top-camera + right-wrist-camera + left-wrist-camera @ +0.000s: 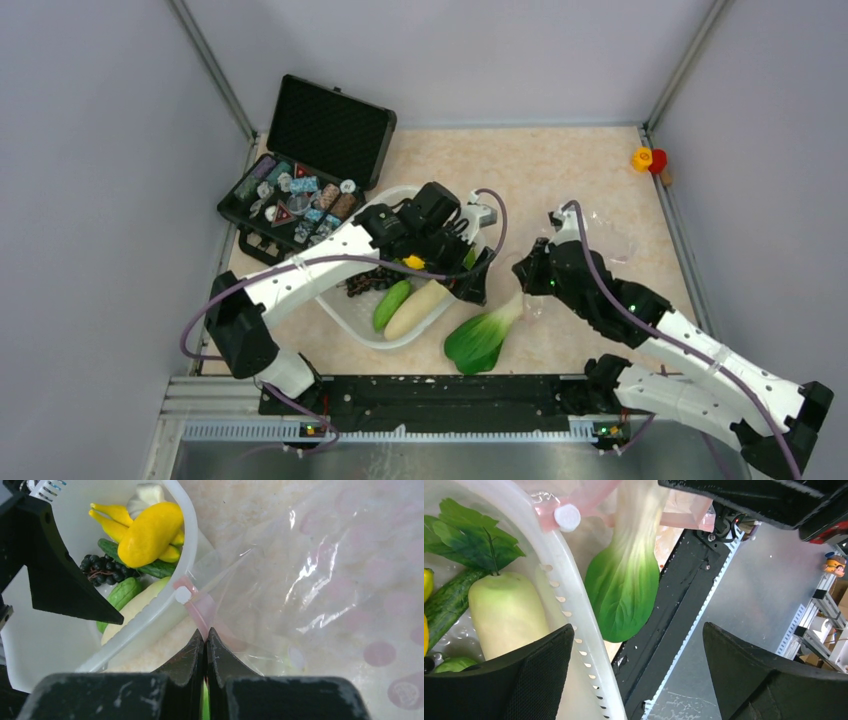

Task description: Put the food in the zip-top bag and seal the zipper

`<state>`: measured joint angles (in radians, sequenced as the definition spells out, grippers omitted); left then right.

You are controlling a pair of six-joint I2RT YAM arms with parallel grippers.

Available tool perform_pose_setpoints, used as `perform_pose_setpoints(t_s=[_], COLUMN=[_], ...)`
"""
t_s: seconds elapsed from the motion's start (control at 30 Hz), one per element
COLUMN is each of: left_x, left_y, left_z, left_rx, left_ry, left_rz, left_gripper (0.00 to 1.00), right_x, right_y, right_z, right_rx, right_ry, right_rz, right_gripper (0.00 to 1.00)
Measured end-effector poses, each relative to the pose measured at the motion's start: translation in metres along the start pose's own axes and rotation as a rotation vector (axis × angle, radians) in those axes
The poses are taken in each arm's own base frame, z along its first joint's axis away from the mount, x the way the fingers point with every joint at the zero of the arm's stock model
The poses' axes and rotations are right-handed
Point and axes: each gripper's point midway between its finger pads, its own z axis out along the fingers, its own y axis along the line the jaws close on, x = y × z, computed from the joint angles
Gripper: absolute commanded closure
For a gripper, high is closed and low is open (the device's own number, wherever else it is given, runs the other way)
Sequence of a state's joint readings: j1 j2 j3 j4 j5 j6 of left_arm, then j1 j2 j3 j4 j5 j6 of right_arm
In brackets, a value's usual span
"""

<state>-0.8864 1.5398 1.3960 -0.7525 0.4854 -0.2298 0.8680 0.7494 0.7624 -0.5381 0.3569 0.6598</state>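
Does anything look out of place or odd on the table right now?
Yes: the bok choy lies only partway in the zip-top bag, its white stem in the mouth and its green leaf sticking out on the table beside the tub.

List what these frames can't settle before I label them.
Bok choy stem tip: top view, right hand covers it; left wrist view, top edge cuts it off. Inside the zip-top bag or not, unclear.
Bag outline: top view, clear film vanishes against the table.
Grapes: top view, left arm covers most.
Case trinkets: top view, too small.
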Motion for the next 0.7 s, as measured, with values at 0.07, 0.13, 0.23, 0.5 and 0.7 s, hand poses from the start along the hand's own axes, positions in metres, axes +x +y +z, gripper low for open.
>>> perform_pose_setpoints(t_s=[0.07, 0.13, 0.23, 0.5, 0.7], left_x=[0.004, 0.011, 0.019, 0.043, 0.079], left_y=[0.001, 0.002, 0.000, -0.039, -0.036], left_z=[0.003, 0.004, 0.001, 0.002, 0.036], left_rx=[-0.002, -0.004, -0.010, 0.021, -0.093], left_ry=[0.006, 0.006, -0.015, -0.065, -0.094], left_rz=[0.000, 0.005, 0.023, 0.159, 0.194], left_gripper=[0.03, 0.03, 0.03, 0.03, 0.01], right_x=[0.000, 0.002, 0.009, 0.033, 0.050], right_y=[0.000, -0.002, -0.006, -0.016, -0.025], right_z=[0.002, 0.004, 0.008, 0.010, 0.010], right_rx=[0.009, 0.025, 0.051, 0.065, 0.074], right_ry=[0.004, 0.017, 0.052, 0.123, 0.153], right_rz=[-0.005, -0.017, -0.042, -0.059, -0.044], right_gripper=[1.00, 1.00, 1.00, 1.00, 1.00])
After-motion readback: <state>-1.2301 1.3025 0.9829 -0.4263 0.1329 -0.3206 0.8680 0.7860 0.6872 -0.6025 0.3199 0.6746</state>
